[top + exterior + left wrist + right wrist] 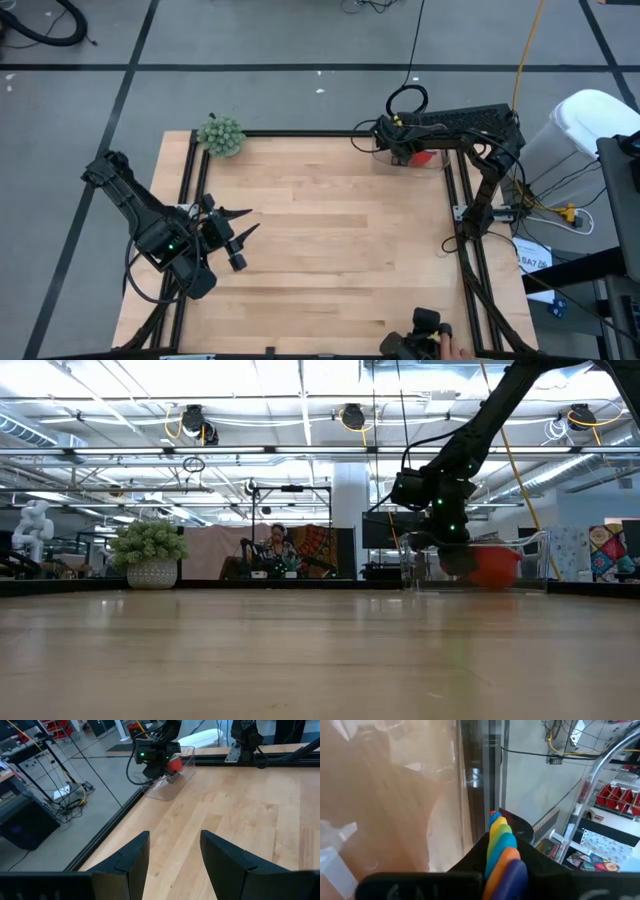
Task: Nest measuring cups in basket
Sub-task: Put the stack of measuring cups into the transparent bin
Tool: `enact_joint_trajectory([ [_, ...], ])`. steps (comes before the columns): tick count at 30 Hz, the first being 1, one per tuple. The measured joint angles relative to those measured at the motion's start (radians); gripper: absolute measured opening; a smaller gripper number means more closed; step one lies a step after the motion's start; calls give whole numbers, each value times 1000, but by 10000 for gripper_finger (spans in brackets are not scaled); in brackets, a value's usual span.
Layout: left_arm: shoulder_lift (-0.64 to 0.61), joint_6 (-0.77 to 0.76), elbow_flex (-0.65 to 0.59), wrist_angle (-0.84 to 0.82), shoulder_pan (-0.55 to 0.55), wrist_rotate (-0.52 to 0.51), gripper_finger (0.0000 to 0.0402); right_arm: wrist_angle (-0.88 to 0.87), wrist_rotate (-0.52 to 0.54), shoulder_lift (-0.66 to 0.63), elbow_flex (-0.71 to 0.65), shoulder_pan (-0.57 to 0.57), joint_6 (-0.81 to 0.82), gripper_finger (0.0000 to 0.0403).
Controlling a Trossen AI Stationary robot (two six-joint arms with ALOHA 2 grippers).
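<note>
The measuring cups are nested in one stack; the red bowl (495, 567) shows inside the clear basket (530, 560) at the table's far right corner. Their flat handles (501, 842), red, yellow, light blue, orange and dark blue, lie fanned between the fingers of my right gripper (502, 870), which is shut on them. In the high view my right gripper (405, 148) hangs over the basket (385, 155). My left gripper (238, 232) waits open above the table's left side, holding nothing. My right gripper pinches the stacked handles (504, 851) of the nested cups between its two fingers (476, 856), which lie across them. The fingers slant down from above. The bowls sit inside the basket; whether they rest on its floor cannot be told.
A leafy green potted plant sits at the table's far left corner. Black rails (300, 133) frame the wooden top. A dark device (425, 335) with a person's hand is at the near edge. The middle of the table (330, 230) is bare wood.
</note>
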Motion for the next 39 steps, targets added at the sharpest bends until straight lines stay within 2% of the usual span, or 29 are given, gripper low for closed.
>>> enact_joint_trajectory([
  [9,0,5,0,0,0,0,179,-16,-59,0,0,0,56,106],
  [18,0,8,0,0,0,0,179,-28,-75,0,0,0,49,132],
  [25,0,23,0,0,0,0,179,-32,-81,-18,0,2,68,174],
  [33,0,26,0,0,1,0,179,-29,-87,-113,0,2,66,222],
  [39,0,26,0,0,4,0,179,-62,-114,-194,0,2,78,234],
])
